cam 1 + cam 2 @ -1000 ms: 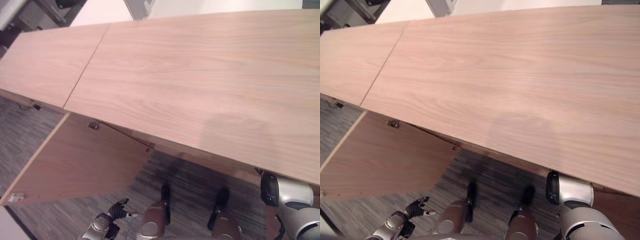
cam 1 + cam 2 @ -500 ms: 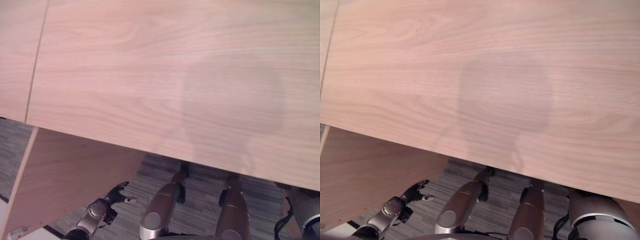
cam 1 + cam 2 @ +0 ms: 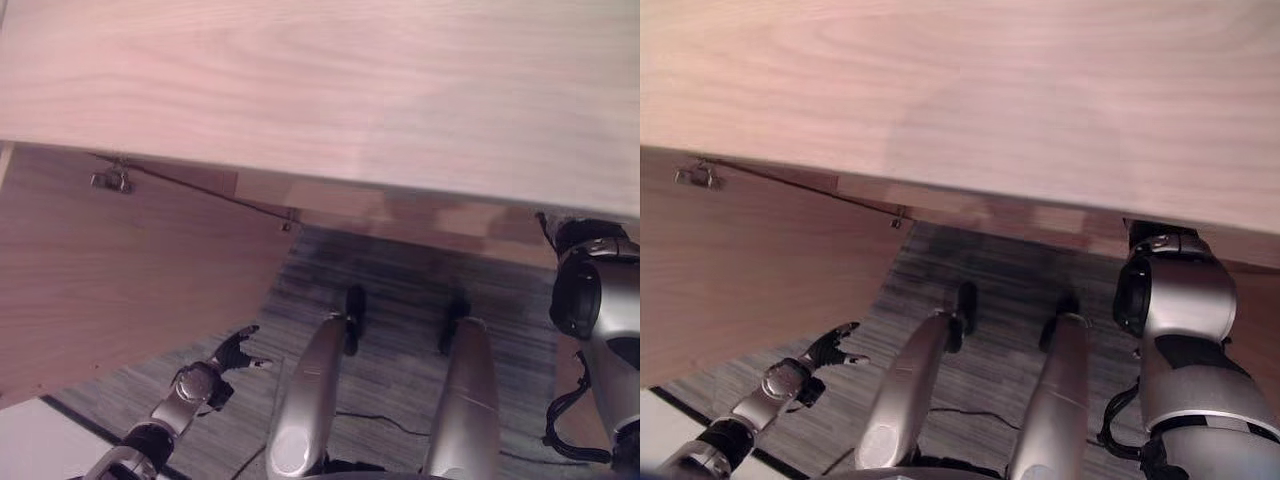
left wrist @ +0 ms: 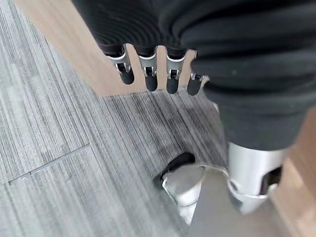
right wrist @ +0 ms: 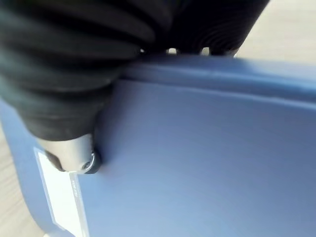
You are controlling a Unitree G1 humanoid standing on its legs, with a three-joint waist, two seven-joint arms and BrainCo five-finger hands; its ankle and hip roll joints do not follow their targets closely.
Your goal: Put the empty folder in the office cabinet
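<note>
Looking down from the head, the wooden cabinet top (image 3: pixel 330 90) runs across the upper part of the view, and below it the cabinet door (image 3: pixel 120 270) on the robot's left is swung open over the grey striped carpet (image 3: pixel 400 300) — you can see a small metal hinge (image 3: pixel 112 180) up near the door's top edge, just under the cabinet top. The left hand (image 3: pixel 225 358) hangs low beside that open door, over the carpet and not touching anything; in its own wrist view the fingers (image 4: pixel 148 79) point down in a loose, nearly straight row with nothing between them, so it's open and empty. The blue folder (image 5: pixel 207 158) is in the right hand (image 5: pixel 64 98): in the right wrist view the folder's flat blue cover is right up against the hand, the thumb pressed onto the cover and the fingers hooked over the folder's top edge — so it's pinched between thumb and fingers. There's a white label (image 5: pixel 61 197) on the folder down near the thumb, too close up to make out. From the head views the right arm sits at the robot's right, tucked up just under the front edge of the cabinet top, with the hand itself hidden beneath it.
</note>
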